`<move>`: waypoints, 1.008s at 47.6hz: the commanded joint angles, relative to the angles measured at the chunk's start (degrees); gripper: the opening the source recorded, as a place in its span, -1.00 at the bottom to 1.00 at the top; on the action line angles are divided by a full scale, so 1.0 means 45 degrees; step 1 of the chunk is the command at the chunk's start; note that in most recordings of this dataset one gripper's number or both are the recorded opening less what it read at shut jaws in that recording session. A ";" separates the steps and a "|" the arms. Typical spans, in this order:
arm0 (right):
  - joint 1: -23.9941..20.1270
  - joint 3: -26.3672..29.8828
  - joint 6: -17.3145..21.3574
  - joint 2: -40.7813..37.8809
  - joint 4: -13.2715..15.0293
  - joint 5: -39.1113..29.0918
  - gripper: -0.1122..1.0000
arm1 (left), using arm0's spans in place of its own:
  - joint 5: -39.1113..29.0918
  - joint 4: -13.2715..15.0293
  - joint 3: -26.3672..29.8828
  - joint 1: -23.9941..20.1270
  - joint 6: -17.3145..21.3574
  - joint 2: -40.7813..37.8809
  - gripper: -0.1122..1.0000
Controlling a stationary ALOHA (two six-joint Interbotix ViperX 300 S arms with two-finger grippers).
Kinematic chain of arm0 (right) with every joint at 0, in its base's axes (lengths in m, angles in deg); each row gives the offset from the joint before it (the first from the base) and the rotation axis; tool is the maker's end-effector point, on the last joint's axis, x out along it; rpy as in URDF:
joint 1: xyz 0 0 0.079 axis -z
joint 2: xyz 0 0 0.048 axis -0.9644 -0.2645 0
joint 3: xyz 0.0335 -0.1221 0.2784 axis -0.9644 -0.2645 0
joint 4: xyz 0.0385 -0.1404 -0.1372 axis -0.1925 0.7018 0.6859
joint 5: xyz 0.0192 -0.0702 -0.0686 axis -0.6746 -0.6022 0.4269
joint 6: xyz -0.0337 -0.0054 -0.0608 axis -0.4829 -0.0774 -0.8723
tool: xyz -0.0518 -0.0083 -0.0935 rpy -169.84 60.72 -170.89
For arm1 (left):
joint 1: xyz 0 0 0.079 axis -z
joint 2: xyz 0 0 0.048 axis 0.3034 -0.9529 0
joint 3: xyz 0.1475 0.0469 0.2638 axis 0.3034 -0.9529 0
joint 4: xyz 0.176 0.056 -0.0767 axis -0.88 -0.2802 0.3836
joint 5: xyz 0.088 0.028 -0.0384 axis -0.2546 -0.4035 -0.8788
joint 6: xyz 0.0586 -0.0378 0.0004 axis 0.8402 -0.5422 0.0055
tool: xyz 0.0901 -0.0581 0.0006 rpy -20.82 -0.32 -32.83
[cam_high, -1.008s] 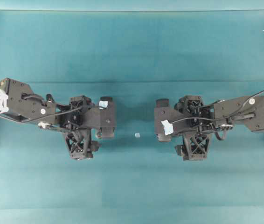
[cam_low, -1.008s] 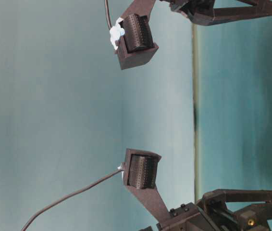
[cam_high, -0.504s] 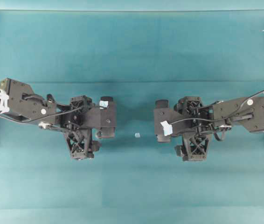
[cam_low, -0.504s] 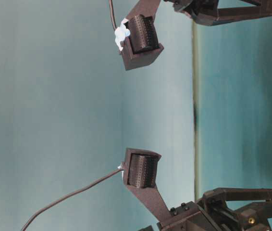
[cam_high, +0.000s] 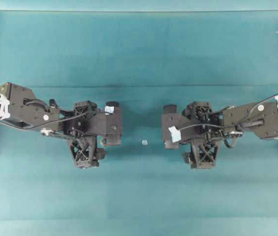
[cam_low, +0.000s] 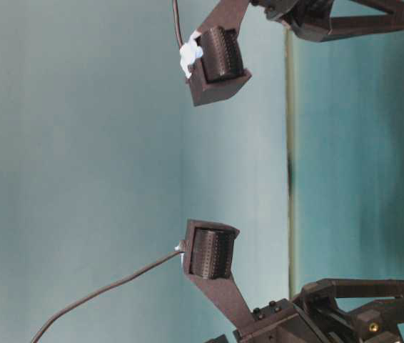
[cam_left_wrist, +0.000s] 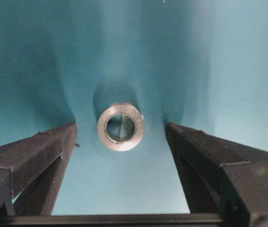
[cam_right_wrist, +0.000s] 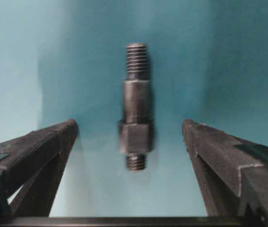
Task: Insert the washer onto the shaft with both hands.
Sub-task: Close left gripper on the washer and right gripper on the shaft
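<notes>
Shiny silvery metal washer (cam_left_wrist: 120, 127), dull dark-grey metal shaft (cam_right_wrist: 136, 108) with threaded ends, matt teal cloth-like table cover (cam_high: 139, 54).

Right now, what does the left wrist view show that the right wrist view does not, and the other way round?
Only the left wrist view shows the washer, lying flat on the teal mat between the open left claw fingers, untouched. Only the right wrist view shows the shaft, a stepped dark rod with threaded ends, lying between the open right claw fingers, untouched. Both share the teal mat and black fingers either side.

No readable text, labels, brands or numbers anywhere; pale tags on arms blank.
</notes>
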 commanded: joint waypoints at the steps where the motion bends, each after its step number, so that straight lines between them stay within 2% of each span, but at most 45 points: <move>1: 0.0117 0.0000 0.0039 0.0039 -0.0020 0.0078 0.60 | 0.0137 -0.0020 0.0137 0.0039 0.0020 -0.0098 0.83; 30: 0.0137 -0.0293 0.0059 0.0039 -0.0020 0.0059 0.54 | 0.0156 -0.0020 0.0195 0.0078 0.0020 -0.0098 0.82; 48: 0.0137 -0.0293 0.0039 0.0039 -0.0020 0.0039 0.21 | 0.0176 -0.0020 0.0352 0.0215 0.0020 -0.0137 0.79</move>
